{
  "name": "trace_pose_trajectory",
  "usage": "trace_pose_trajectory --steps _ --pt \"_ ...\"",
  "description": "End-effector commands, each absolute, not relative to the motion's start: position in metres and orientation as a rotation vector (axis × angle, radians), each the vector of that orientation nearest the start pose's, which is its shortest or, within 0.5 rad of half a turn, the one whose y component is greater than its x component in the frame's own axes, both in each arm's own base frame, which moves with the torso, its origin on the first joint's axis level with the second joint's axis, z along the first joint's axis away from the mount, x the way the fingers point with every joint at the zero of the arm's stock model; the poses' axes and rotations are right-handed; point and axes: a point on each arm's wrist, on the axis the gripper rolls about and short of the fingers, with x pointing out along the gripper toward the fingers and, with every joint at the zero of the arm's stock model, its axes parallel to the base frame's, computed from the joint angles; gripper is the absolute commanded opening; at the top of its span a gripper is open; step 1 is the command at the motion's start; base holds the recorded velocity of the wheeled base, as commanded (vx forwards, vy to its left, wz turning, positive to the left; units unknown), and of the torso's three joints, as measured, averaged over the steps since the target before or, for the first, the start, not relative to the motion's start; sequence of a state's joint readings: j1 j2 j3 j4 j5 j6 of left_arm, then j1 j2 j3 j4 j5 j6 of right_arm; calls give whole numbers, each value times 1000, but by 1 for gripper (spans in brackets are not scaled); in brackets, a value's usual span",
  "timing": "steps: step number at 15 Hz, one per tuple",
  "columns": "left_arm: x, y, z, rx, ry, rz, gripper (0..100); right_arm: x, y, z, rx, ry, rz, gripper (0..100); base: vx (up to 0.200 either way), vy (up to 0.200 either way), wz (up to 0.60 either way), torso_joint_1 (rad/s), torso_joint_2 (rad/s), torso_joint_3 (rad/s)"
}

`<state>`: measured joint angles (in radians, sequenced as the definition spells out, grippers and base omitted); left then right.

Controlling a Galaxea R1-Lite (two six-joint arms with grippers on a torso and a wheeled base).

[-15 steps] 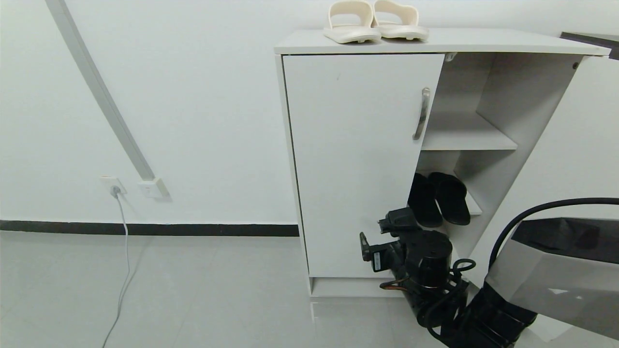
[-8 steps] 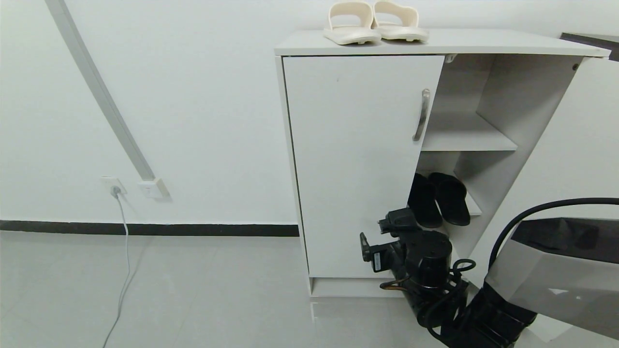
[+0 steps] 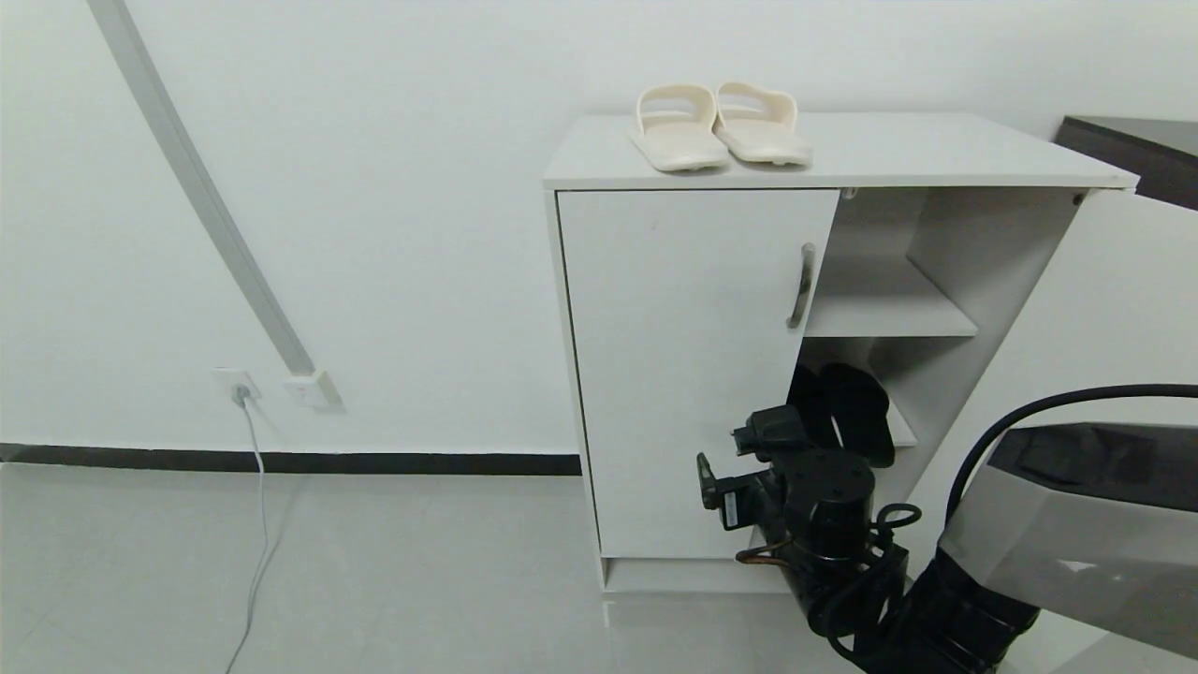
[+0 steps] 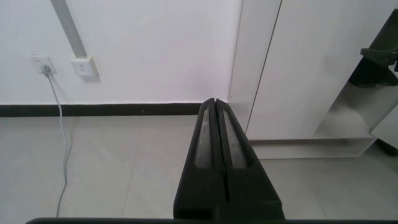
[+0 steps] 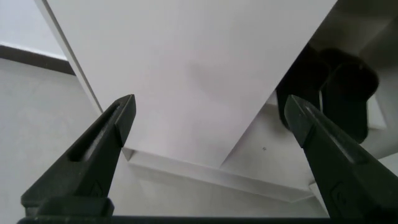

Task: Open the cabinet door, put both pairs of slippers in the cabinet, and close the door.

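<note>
Atop the white cabinet (image 3: 936,150) lie cream slippers (image 3: 683,136); left gripper (image 4: 214,124) pressed together, right gripper (image 5: 210,104) spread.

Left end effector (image 4: 214,102) pinched together; right end effector (image 5: 210,102) spread wide.

The tall white two-door cabinet (image 3: 842,154) stands directly ahead of the right gripper (image 5: 208,102), whose spread fingers face its flat white left door (image 3: 693,374), which is shut. The white right door (image 3: 1114,309) is swung wide open, off to that gripper's right. The pair of black slippers (image 3: 847,412) sits side by side on the lower shelf inside, just beyond the gripper. The pair of cream slide slippers (image 3: 719,126) rests on the cabinet's top, high above it
</note>
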<state>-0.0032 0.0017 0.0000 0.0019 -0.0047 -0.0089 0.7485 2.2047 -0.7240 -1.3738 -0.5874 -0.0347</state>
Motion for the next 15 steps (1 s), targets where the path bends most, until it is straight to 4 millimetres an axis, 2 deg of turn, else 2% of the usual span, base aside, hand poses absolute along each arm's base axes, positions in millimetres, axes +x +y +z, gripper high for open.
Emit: trace_pose_trajectory --steps 1,15 --pt "-23 0 75 -9 5 -8 0 277 241 63 -103 83 162 100 0 0 0 124 -452 -344" --pt "-23 0 75 -9 5 -8 0 277 241 60 -110 90 163 100 0 0 0 173 -490 -323"
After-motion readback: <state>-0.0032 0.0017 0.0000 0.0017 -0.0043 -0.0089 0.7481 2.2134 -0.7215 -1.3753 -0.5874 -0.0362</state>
